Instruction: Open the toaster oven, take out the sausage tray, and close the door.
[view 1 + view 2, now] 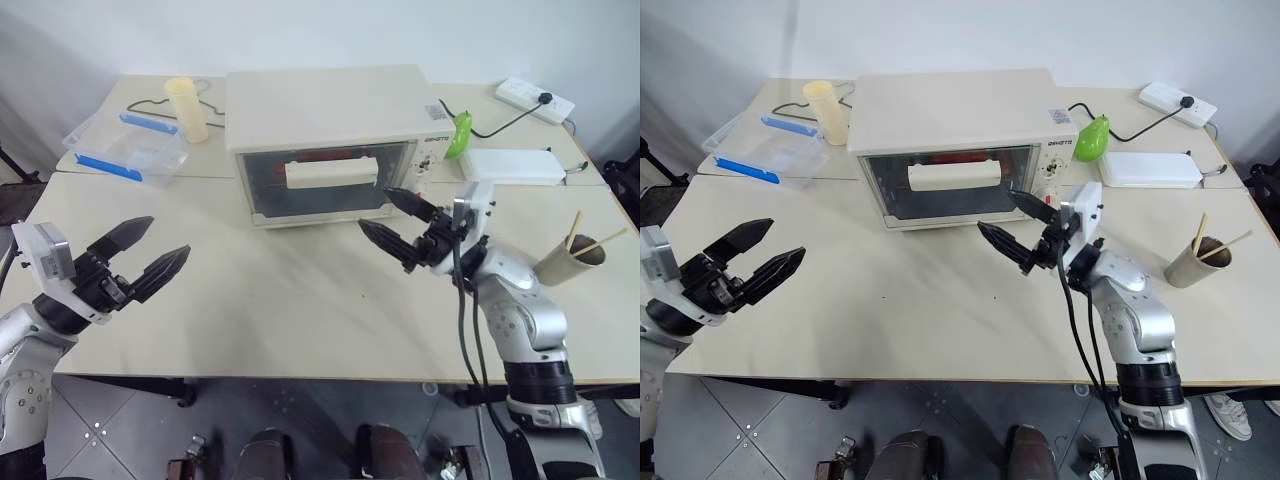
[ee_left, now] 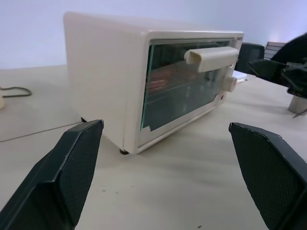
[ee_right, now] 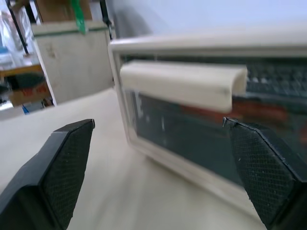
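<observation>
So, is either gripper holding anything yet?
Nothing is held. Left gripper and right gripper both have open jaws, the right short of the door handle.

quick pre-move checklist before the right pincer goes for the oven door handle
1. Door shut, ready to pull: ok.
2. Right pincer open and empty: ok.
3. Right pincer facing the bar handle, not yet touching it: ok.
4. Left pincer open, apart from the toaster oven: ok.
5. Table in front of the door free for it to swing down: ok.
6. Sausage tray behind the glass; exact seating: cannot tell.
</observation>
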